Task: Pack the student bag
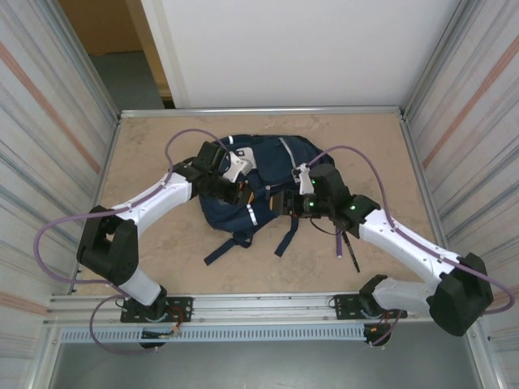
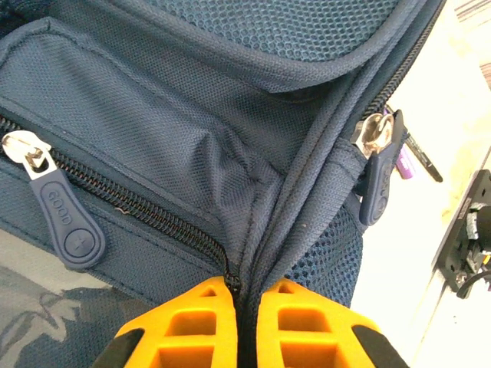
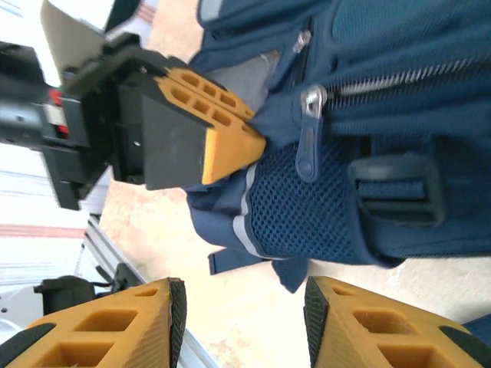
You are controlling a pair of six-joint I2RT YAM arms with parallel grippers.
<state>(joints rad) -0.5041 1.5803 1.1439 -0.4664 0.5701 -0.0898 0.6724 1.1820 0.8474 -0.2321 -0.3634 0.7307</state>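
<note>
The student bag (image 1: pixel 268 166), navy blue with reflective stripes, lies in the middle of the table. My left gripper (image 1: pixel 243 194) is shut on a fold of its fabric at a seam beside a zip; in the left wrist view the left gripper (image 2: pixel 247 282) has both orange fingers pressed on that fold. Two rubber zip pulls (image 2: pixel 70 224) (image 2: pixel 379 181) hang nearby. My right gripper (image 3: pixel 245 307) hovers open just off the bag's mesh side pocket (image 3: pixel 307 207), with bare table between its fingers. The left gripper (image 3: pixel 230 146) pinches the bag beside a zip pull (image 3: pixel 309 142).
A purple pen (image 1: pixel 338 243) and a black pen (image 1: pixel 353 258) lie on the table under the right arm. Corrugated walls (image 1: pixel 49 121) close both sides. A metal rail (image 1: pixel 259 304) runs along the near edge. Bag straps (image 1: pixel 235 243) trail toward the front.
</note>
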